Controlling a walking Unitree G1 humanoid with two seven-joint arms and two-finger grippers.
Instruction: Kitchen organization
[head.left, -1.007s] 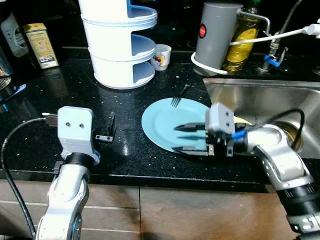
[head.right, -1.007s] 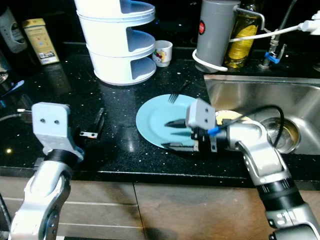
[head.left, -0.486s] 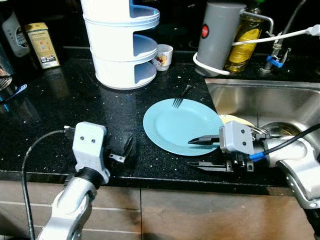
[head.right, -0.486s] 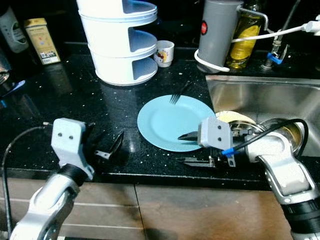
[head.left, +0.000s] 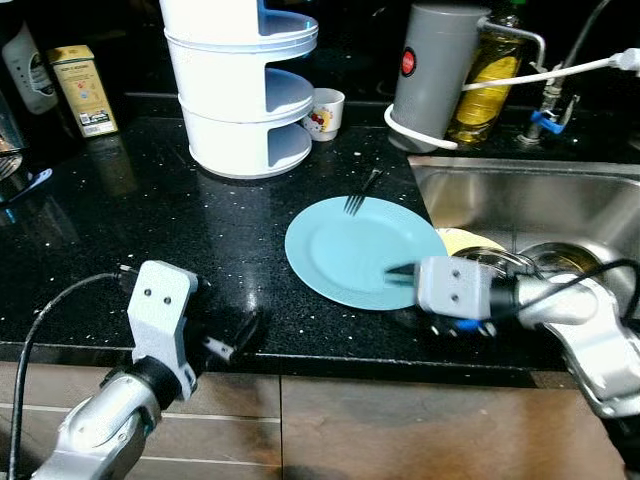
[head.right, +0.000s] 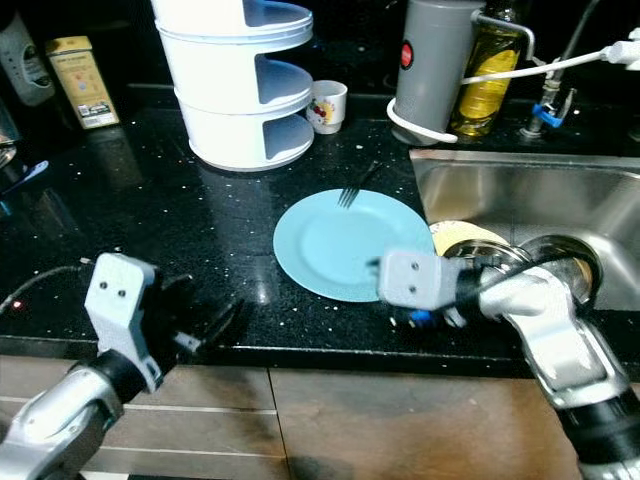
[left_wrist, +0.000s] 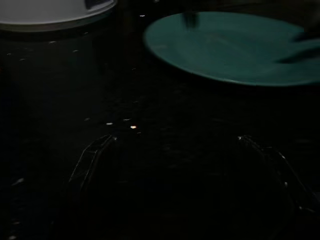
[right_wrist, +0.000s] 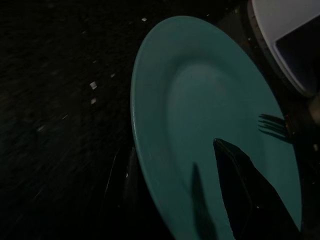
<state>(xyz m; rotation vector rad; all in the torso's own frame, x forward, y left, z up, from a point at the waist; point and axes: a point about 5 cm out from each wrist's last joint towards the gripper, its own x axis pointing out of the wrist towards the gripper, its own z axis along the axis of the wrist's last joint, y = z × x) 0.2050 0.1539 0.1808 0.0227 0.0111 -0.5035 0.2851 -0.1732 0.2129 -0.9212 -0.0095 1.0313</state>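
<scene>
Left gripper (head.left: 235, 335) at 7 o'clock on the black countertop (head.left: 120, 210), fingers spread. Right gripper (right_wrist: 172, 185) at 5 o'clock, jaws spread astride the rim of the light blue plate (head.left: 362, 250): one finger above, one below. A fork (head.left: 360, 190) rests tines-first on the plate's 12 o'clock rim. Sink (head.left: 560, 200) at 3 o'clock. White tiered rack (head.left: 245, 85), small cup (head.left: 323, 112), grey kettle (head.left: 430, 75) beyond.
</scene>
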